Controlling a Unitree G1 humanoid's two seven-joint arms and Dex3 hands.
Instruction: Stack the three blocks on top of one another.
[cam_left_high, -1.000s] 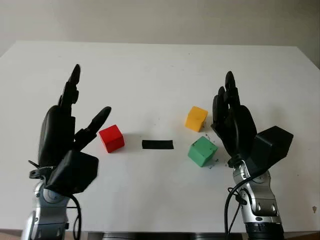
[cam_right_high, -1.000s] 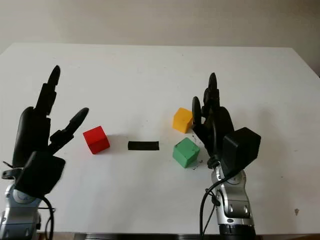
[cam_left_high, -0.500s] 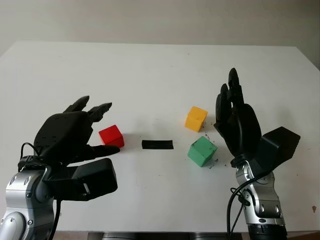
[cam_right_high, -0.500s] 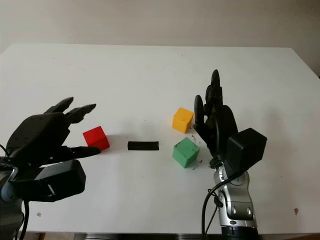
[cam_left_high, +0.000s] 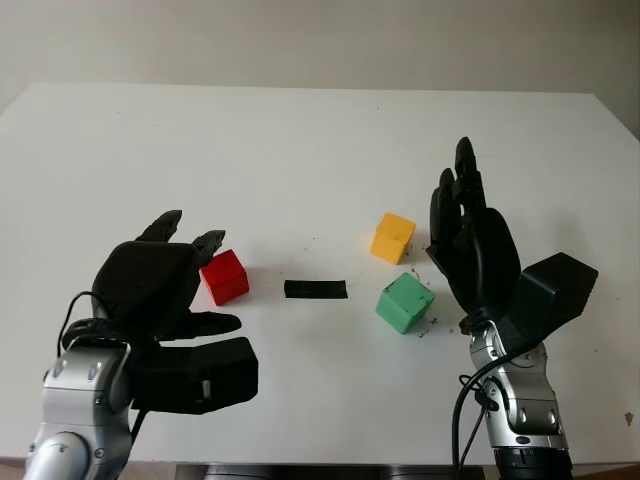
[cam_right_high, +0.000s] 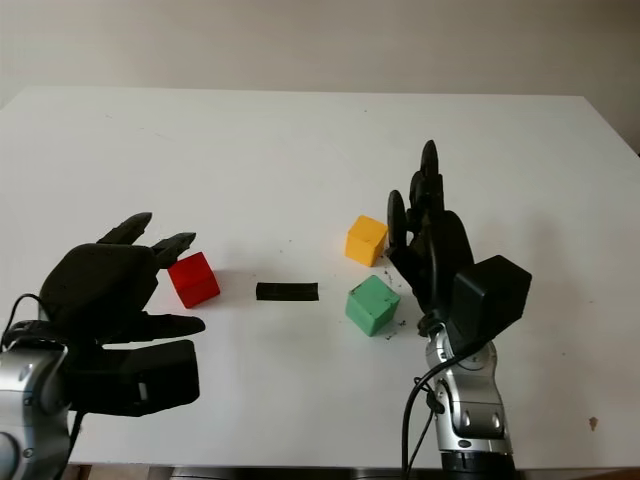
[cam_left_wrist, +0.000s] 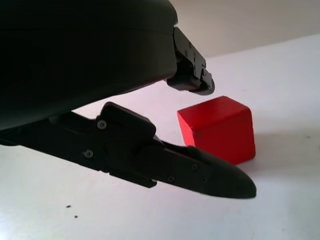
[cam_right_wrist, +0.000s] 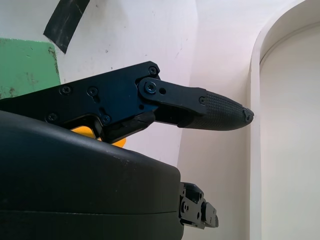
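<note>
From the head, an open left hand (cam_left_high: 165, 290) hovers beside a red block (cam_left_high: 223, 276) left of the table's (cam_left_high: 300, 140) centre, an open right hand (cam_left_high: 470, 245) flanks yellow (cam_left_high: 392, 238) and green (cam_left_high: 405, 303) blocks; the left wrist view shows fingers (cam_left_wrist: 200, 172) bracketing red without touching.

Light: bright, even, diffuse | shadows: soft, short, under red block (cam_left_wrist: 217, 129) toward 3 o'clock | focus: sharp | glare: none
</note>
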